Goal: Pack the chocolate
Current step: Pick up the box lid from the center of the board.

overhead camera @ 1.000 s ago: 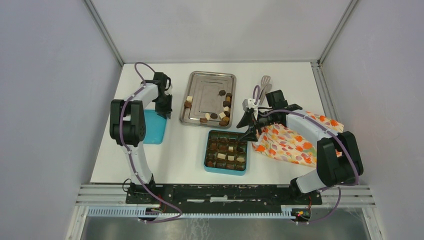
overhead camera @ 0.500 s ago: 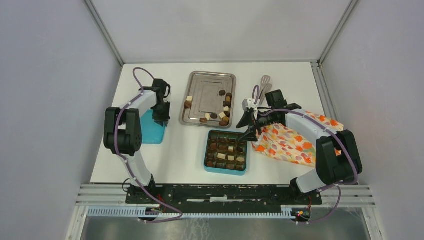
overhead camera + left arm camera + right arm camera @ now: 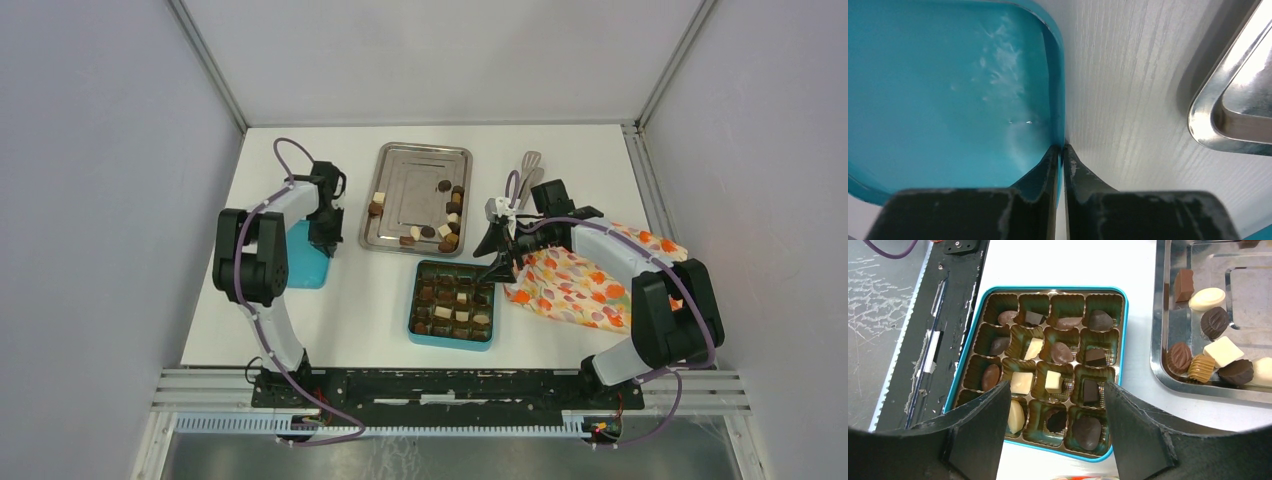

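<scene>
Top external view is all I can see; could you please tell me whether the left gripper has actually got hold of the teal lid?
Observer: Yes. The left gripper is shut on the side wall of the teal lid, one finger inside and one outside.
Operator: Thank you. Is anything lying in the lid?
Observer: No, what shows of its hollow is bare.
Operator: And the right gripper, please?
Observer: The right gripper is open, with nothing between its fingers, above the teal box.
</scene>
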You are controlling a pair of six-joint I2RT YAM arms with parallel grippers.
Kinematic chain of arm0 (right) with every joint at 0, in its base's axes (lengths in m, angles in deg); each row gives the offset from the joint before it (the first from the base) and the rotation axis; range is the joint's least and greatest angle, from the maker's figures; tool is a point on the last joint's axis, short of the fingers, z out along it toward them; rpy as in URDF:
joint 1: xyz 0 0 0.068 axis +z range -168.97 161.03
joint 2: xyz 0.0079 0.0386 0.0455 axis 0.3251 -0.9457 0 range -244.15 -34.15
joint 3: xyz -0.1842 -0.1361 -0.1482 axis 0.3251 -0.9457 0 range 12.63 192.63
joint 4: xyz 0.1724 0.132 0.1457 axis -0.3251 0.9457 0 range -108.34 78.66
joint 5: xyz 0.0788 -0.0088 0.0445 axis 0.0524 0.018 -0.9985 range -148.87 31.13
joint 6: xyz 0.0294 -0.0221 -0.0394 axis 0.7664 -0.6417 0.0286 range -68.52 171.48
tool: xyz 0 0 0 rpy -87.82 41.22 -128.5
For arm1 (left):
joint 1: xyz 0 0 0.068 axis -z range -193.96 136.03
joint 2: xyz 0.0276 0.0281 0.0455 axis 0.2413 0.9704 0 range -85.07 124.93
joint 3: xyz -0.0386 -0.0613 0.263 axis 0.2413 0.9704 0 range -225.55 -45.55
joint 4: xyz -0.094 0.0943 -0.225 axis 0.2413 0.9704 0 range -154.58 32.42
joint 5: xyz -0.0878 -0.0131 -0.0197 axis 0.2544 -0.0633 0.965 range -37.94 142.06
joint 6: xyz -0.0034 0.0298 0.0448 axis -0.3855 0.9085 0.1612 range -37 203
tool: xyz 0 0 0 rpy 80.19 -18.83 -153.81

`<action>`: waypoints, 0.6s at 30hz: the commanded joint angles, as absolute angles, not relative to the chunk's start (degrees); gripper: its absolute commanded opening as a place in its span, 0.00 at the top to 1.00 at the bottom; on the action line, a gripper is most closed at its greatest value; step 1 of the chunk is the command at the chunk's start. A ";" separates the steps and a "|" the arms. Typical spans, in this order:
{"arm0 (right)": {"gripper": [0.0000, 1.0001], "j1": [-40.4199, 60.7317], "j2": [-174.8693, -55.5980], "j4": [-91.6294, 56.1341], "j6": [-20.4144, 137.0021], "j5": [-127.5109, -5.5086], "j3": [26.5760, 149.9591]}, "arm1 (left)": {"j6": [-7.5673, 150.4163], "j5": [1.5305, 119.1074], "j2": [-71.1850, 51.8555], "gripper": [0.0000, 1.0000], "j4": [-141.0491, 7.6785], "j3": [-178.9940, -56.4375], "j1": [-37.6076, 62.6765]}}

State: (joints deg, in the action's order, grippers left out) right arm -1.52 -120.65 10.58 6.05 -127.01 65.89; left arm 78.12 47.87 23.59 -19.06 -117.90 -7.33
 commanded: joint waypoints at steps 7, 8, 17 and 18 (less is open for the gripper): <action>0.27 -2.01 -121.02 13.25 2.50 -129.45 68.97 | 77.32 46.92 22.26 0.98 -19.09 -117.92 -6.58; 0.27 -2.01 -120.92 13.66 2.08 -129.46 69.05 | 77.30 46.94 20.74 0.98 -19.20 -117.96 -6.52; 0.27 -2.10 -119.56 19.11 -7.15 -129.64 69.59 | 77.24 56.95 7.60 0.98 -18.60 -115.98 -6.49; 0.27 -2.10 -119.36 20.03 -8.60 -129.36 69.58 | 77.12 58.71 6.39 0.98 -18.58 -115.45 -6.30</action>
State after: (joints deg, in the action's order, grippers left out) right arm -1.87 -120.89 16.35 -1.49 -127.47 67.48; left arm 78.14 51.06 12.23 -18.54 -116.55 -6.76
